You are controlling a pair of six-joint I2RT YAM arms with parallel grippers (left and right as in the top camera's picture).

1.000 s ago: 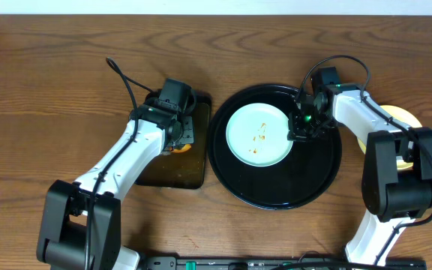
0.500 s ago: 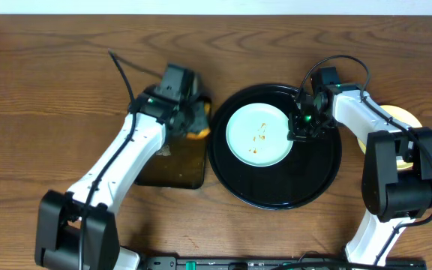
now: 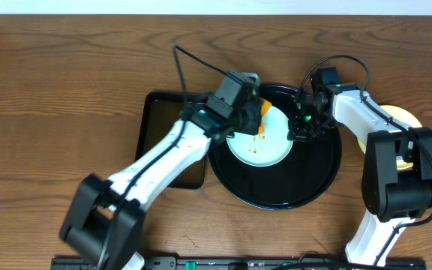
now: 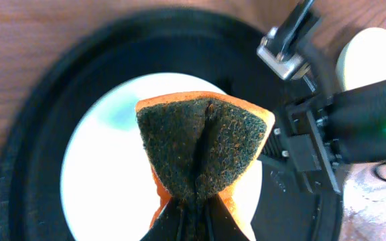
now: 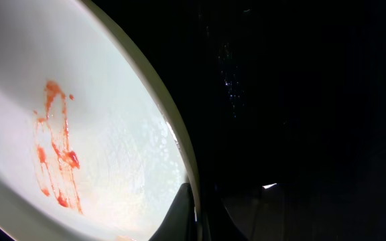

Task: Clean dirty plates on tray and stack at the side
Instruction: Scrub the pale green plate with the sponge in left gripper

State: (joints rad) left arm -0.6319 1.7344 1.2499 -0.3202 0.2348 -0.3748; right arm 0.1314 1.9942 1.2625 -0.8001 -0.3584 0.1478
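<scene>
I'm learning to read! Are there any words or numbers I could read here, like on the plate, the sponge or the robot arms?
None: no word, number, label or sign can be read on the plate, the sponge, the black tray, the left arm or the right arm.
The green light on the right arm is only a glow, not a sign.

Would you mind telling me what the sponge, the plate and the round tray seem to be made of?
The sponge: orange foam with a dark, coarse fibrous scouring face. The plate: pale mint, smooth, shiny, probably glazed ceramic or melamine. The tray: black, glossy reflections, likely plastic.
</scene>
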